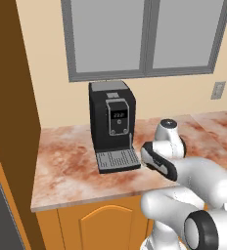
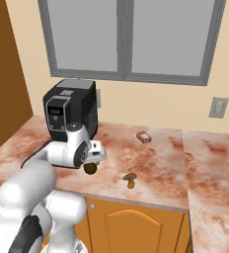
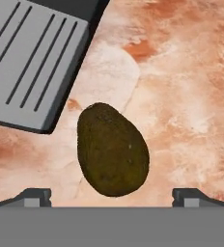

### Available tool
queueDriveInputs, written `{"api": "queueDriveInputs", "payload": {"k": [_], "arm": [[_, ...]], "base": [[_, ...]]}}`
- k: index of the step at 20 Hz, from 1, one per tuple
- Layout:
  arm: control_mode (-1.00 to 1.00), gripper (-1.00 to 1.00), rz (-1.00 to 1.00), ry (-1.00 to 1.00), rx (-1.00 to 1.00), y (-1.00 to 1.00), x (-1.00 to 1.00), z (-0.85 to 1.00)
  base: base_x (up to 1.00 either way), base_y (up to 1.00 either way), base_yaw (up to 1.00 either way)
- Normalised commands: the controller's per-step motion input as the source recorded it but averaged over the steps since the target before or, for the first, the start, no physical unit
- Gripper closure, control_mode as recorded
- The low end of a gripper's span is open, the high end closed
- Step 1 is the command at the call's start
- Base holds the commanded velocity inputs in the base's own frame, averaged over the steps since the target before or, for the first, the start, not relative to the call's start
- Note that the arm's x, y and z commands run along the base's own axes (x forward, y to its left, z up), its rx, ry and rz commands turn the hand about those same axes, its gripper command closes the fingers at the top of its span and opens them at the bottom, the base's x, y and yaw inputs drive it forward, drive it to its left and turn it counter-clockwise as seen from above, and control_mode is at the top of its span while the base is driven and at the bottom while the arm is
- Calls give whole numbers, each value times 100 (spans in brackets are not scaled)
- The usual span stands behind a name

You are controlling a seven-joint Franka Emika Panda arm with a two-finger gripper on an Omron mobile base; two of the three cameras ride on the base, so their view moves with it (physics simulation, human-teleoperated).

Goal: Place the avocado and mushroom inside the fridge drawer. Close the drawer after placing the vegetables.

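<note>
Nothing of the task was done at this moment, as far as the pictures could show: both vegetables were on the counter [image 2: 156,163] and no fridge drawer could be checked.

Furthest to the gripper's left, as the right base view showed it, stood the black coffee machine [image 1: 113,124], its grey drip tray [image 3: 29,62] lying just beside the tool and touching nothing. The gripper [image 3: 112,197] itself hung over the marbled counter with its jaws spread as wide as they went and nothing between them; the two dark fingertips [image 3: 34,197] stood well clear on either side of the avocado [image 3: 113,149]. The avocado lay directly beneath the hand, centred between the jaws, resting on the countertop and not gripped. In the right base view it showed as a dark lump just under the wrist [image 2: 90,168].

To the gripper's right the mushroom [image 2: 131,181] sat alone near the counter's front edge, apart from the avocado. Further right and back toward the wall lay a small pale blocky item [image 2: 143,137], which was no part of the job.

By my judgement the first grasp was only being lined up. Left to do: closing on the avocado, carrying it to the drawer, returning for the mushroom, then shutting the drawer.
</note>
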Motion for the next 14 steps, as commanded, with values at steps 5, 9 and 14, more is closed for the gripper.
{"api": "queueDriveInputs", "payload": {"k": [5, 9, 14], "arm": [[-100, -100, 1, 2, -2, 0, 29, -35], [-100, -100, 1, 4, -5, 0, 2, -43], [-100, -100, 2, 2, -3, 0, 3, -33]], "base": [[0, 0, 0], [0, 0, 0], [0, 0, 0]]}}
